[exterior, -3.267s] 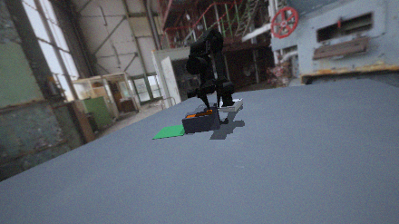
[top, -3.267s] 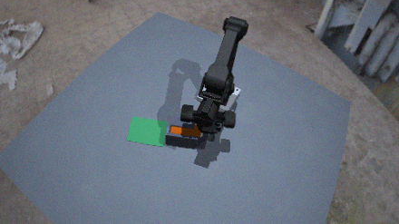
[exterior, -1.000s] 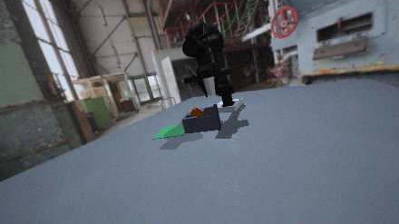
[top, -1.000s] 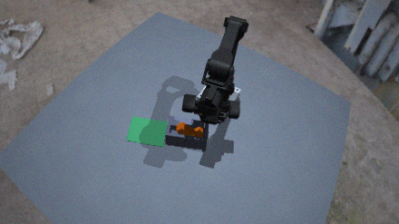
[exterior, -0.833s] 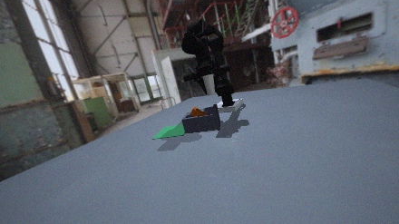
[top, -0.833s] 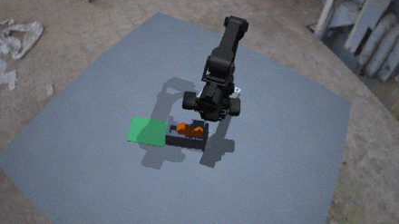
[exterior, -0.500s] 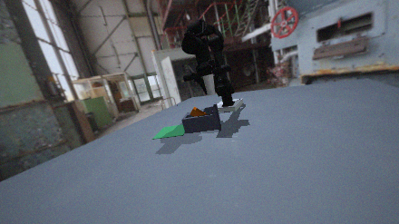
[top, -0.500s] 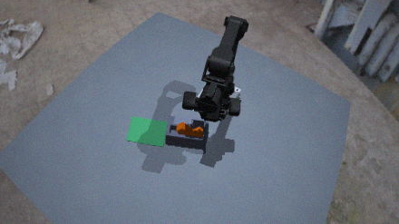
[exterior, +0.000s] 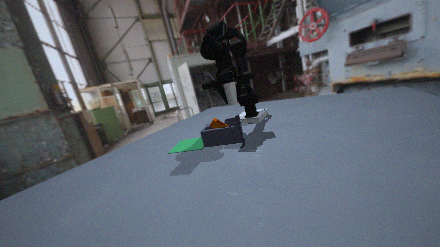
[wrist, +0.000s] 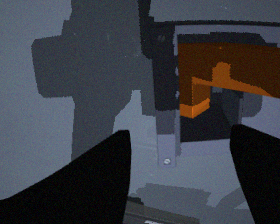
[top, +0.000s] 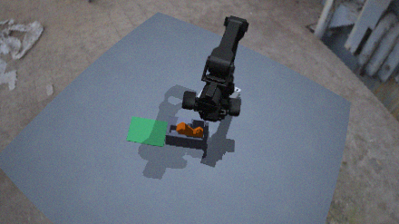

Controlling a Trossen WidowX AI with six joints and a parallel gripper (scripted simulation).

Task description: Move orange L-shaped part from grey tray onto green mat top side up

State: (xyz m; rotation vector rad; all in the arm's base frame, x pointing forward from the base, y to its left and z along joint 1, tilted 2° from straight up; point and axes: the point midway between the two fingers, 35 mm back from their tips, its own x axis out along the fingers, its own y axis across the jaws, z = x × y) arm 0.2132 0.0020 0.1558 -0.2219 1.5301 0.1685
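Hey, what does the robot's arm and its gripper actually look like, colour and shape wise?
The arm is matte black throughout, built of chunky boxy links with rounded joint housings and a small white base plate. The gripper has two broad, dark, tapered fingers. No cables or markings are visible.

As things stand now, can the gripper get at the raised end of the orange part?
Probably yes. The gripper is open, empty and above the tray; the orange part sits tipped, one end above the rim, with nothing between.
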